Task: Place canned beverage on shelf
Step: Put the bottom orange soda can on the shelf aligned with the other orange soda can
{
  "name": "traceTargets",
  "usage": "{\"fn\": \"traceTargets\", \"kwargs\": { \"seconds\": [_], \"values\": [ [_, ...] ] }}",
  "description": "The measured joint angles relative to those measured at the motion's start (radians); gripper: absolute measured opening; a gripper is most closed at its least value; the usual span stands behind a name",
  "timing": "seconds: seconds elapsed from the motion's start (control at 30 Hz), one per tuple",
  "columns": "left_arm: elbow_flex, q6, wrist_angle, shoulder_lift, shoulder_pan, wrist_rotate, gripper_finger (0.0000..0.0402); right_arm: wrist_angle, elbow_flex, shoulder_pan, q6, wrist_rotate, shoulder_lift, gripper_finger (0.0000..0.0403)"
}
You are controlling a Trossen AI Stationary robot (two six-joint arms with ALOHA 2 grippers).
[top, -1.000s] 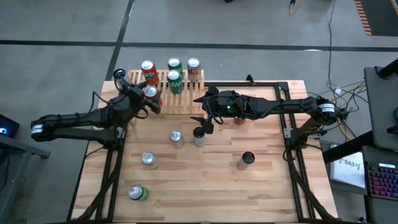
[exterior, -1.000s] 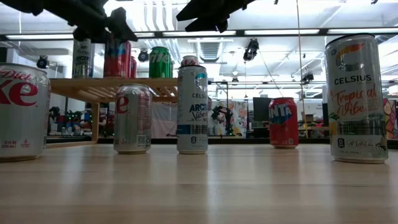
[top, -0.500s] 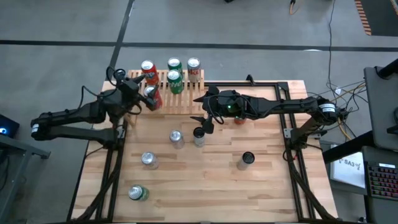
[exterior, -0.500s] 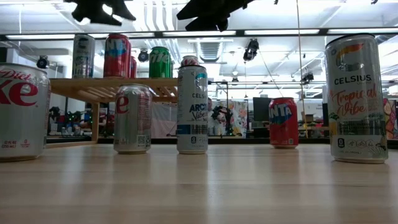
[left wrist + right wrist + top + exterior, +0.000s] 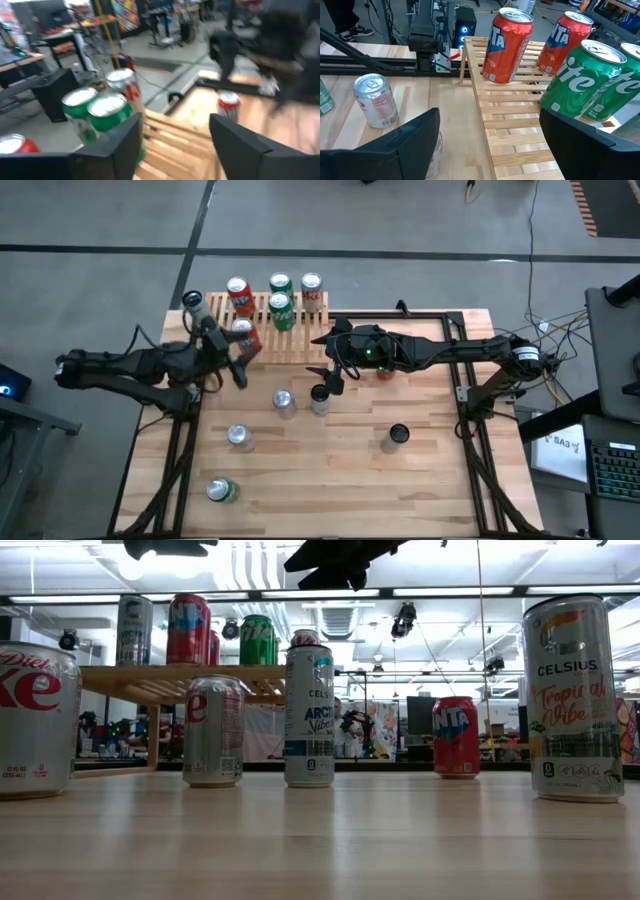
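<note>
**High view:** The left gripper (image 5: pixel 238 366) hangs just off the front left corner of the shelf (image 5: pixel 300 340), beside a red can (image 5: pixel 243 330) that stands near that edge. The right gripper (image 5: pixel 327 376) hovers over a slim can (image 5: pixel 320 397) on the table, the likely next one to go up. Six cans already crowd the slats. A careless swing by the left arm could clip the red can and tip it off the rack.

**Low view:** The slim can (image 5: pixel 309 715) stands upright on the table with a shorter can (image 5: pixel 212 730) close beside it. A crooked descent could knock the neighbour over.

**Left wrist view:** The left gripper (image 5: pixel 175 125) has its fingers parted and holds nothing. Two green cans (image 5: pixel 107 107) sit close ahead on the shelf (image 5: pixel 160 150), well within reach of a stray nudge.

**Right wrist view:** The right gripper (image 5: pixel 490 120) is spread wide and empty. The shelf (image 5: pixel 510 135) shows free slats in front of a red can (image 5: pixel 510 45) and a green can (image 5: pixel 580 80). A tall can set down across the gaps between slats may wobble and topple its neighbours.
</note>
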Motion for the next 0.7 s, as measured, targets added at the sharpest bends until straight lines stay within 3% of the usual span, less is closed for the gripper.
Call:
{"fn": "traceTargets", "kwargs": {
  "seconds": [0.23, 0.43, 0.57, 0.7],
  "values": [
    [-0.004, -0.145, -0.273, 0.014, -0.066, 0.0, 0.0112, 0.0, 0.0, 0.0, 0.0, 0.0, 0.0, 0.0329],
    [-0.006, -0.238, -0.398, 0.014, -0.066, -0.053, 0.0044, 0.0, 0.0, 0.0, 0.001, 0.0, 0.0, 0.0329],
    [-0.007, -0.259, -0.424, 0.018, -0.066, -0.097, 0.001, 0.0, 0.0, 0.0, 0.001, 0.0, 0.0, 0.0329],
    [-0.018, -0.269, -0.419, 0.025, -0.066, -0.114, 0.0004, -0.004, 0.0, 0.0, 0.001, 0.0, 0.0, 0.0329]
  ]
}}
